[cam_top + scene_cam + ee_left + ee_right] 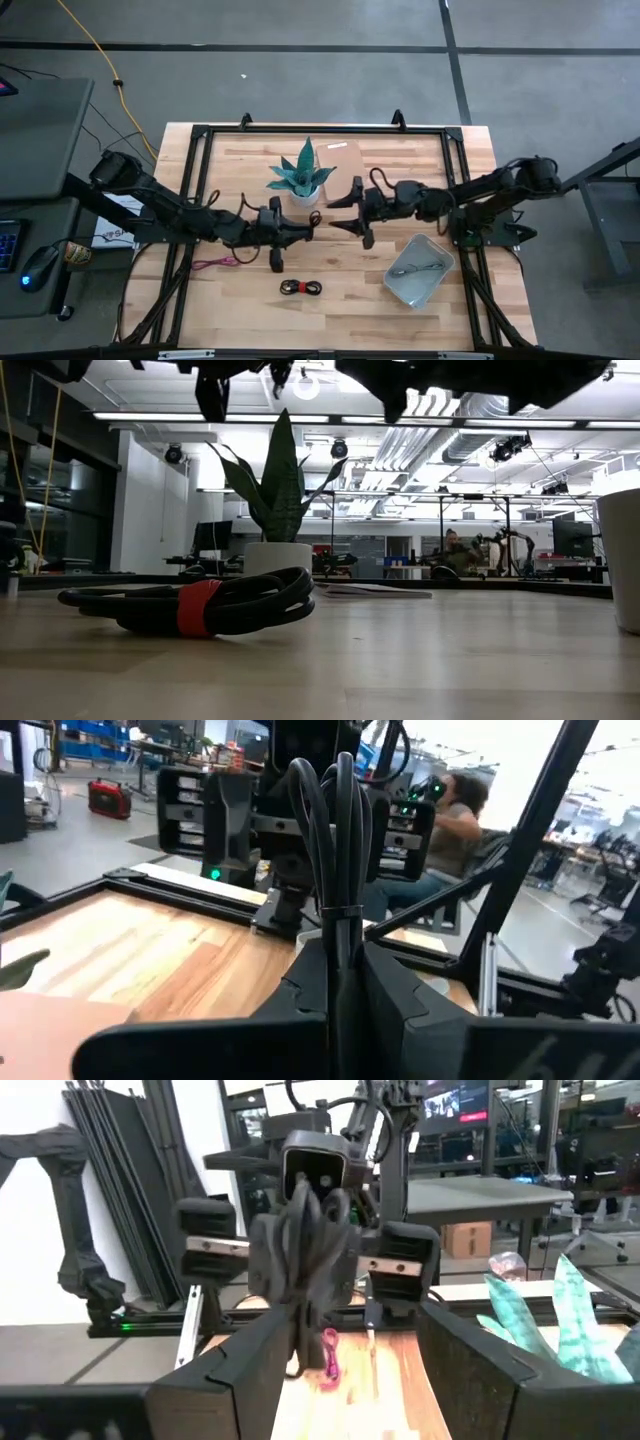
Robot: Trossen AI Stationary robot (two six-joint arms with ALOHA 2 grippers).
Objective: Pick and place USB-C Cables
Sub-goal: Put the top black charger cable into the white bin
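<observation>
My left gripper [308, 230] hangs above the table's middle, level, and is shut on a black USB-C cable bundle [335, 840]. My right gripper [338, 214] faces it from the right, open, a short way off; the bundle [305, 1255] shows ahead of its fingers. A pink cable [215, 263] lies on the table under the left arm. A red-and-black bundle [301, 288] lies flat near the front edge and fills the low view's foreground [200, 605]. A silver-grey cable [415, 268] lies inside the grey tray [392, 283]. My left gripper pinches the black bundle between its two fingers [400, 990], just below the thin tie [340, 910] round the strands. The fingers point level toward the table's right, across the bundle. The bundle stands upright in the hold, lifted clear of the table.
A potted plant [303, 178] stands behind the two grippers, close to them. A flat pale card [338, 146] lies at the far edge. The tray sits at the front right. A person sits in the room beyond the table [455, 810].
</observation>
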